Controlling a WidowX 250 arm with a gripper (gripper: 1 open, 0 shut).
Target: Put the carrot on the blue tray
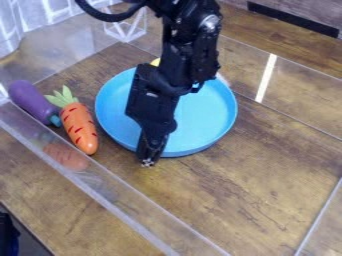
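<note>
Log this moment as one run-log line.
hand: shut, empty, at near rim of blue tray | carrot: on table left of tray, beside eggplant, not yet picked
</note>
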